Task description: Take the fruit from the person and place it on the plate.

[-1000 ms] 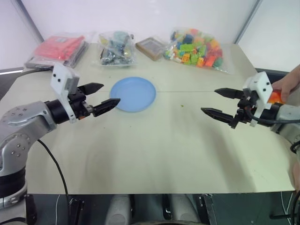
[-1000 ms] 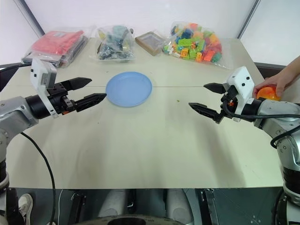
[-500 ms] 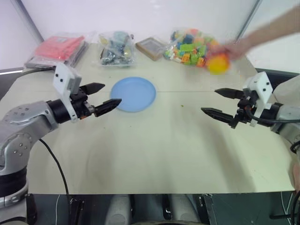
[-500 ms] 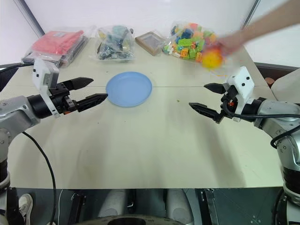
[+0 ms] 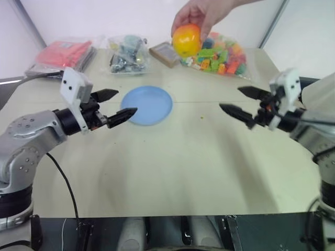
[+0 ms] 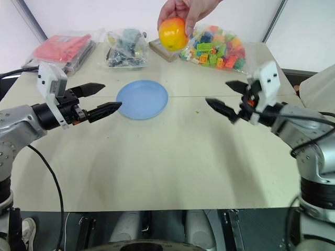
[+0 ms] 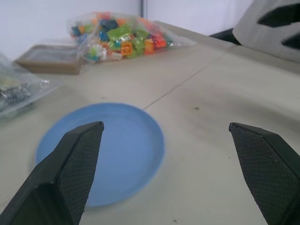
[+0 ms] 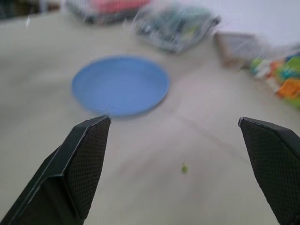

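Beige tabletop (image 5: 172, 157), head views: fruit (image 5: 187, 41), orange-yellow, held in the person's hand (image 5: 201, 13) at upper centre of frame, above the table's far edge and apart from both grippers. Plate (image 5: 150, 104), light blue, bare, left of centre. Left gripper (image 5: 116, 103) just left of the plate, jaws spread and empty; right gripper (image 5: 242, 102) at right, jaws likewise spread and empty; bag of coloured blocks (image 5: 222, 54) behind the fruit.

A pale beige table (image 5: 172, 172) — evenly lit — stands against white wall panels (image 5: 104, 15) framed by grey metal posts (image 5: 272, 23); a faint seam crosses the tabletop, with dark floor below its near edge.
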